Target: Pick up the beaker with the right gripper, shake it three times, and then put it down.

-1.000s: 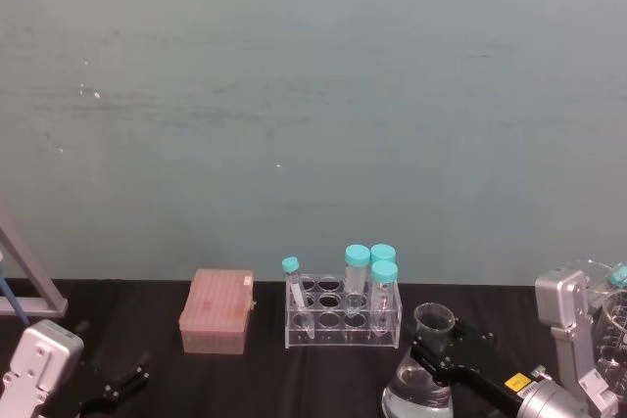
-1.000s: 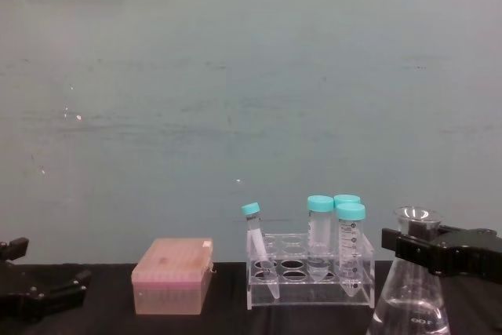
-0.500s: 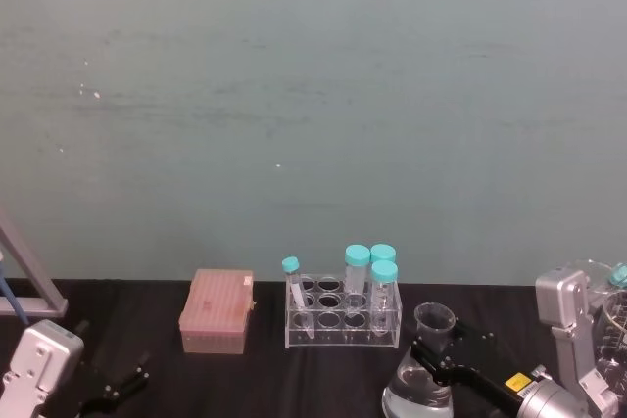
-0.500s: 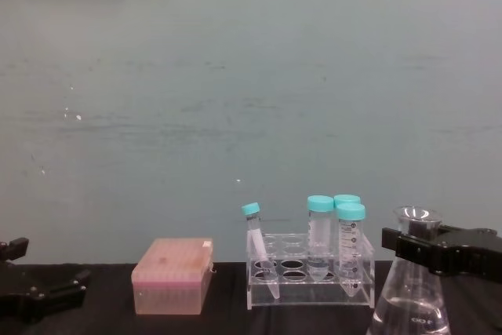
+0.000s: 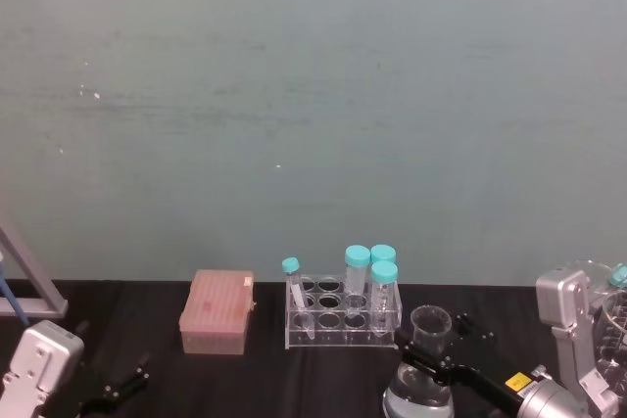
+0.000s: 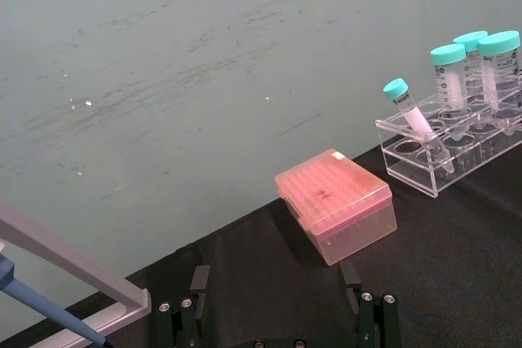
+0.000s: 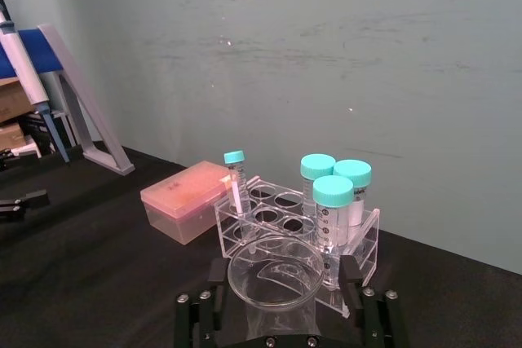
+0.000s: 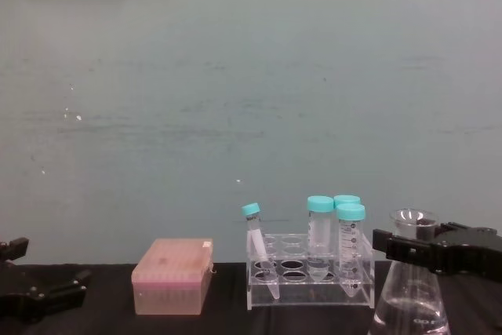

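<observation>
The beaker (image 5: 431, 324) is a clear conical flask standing at the table's front right, just right of the tube rack. My right gripper (image 5: 429, 367) is opening around its narrow neck below the flared rim. From the chest, the black fingers (image 8: 400, 247) cross the neck of the beaker (image 8: 412, 307). In the right wrist view the beaker's rim (image 7: 273, 273) sits between the two fingers of the right gripper (image 7: 283, 275). My left gripper (image 5: 122, 386) rests low at the front left, open and holding nothing, also seen from its wrist as the left gripper (image 6: 276, 287).
A clear rack (image 5: 343, 312) with teal-capped tubes stands mid-table, with a pink tip box (image 5: 217, 312) to its left. A pipette stand (image 5: 24, 286) leans at the far left. More glassware (image 5: 617, 325) sits behind my right arm's silver link.
The right gripper's fingers have spread apart around the beaker's neck and reach slightly further left. The beaker stands in the same place. The left arm has not moved.
</observation>
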`<action>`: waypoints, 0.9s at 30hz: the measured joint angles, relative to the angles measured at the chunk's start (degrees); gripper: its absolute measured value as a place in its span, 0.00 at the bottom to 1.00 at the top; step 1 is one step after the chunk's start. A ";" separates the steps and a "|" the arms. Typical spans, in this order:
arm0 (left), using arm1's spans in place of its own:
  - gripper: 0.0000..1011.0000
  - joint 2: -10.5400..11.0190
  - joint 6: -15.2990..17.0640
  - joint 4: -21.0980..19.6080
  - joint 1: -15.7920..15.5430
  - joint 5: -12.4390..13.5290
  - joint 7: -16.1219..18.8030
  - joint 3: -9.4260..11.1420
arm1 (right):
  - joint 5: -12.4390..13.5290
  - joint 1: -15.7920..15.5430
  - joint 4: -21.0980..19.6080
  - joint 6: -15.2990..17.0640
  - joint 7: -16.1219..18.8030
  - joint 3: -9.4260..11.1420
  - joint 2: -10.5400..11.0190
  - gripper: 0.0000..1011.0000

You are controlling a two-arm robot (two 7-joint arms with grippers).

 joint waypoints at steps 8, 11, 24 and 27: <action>0.99 0.00 0.00 0.00 0.00 0.00 0.00 0.00 | -0.02 0.00 0.01 0.02 0.00 0.00 0.00 0.99; 0.99 0.00 0.00 0.00 0.00 0.00 0.00 0.00 | -0.02 0.00 0.03 0.02 0.00 -0.01 0.00 0.99; 0.99 0.00 0.00 0.00 0.00 0.00 0.00 0.00 | 2.07 -2.00 -5.39 -2.13 0.95 2.12 1.47 0.99; 0.99 0.00 0.00 0.00 0.00 0.00 0.00 0.00 | 2.70 -2.50 -7.51 -2.87 0.67 3.12 1.81 0.99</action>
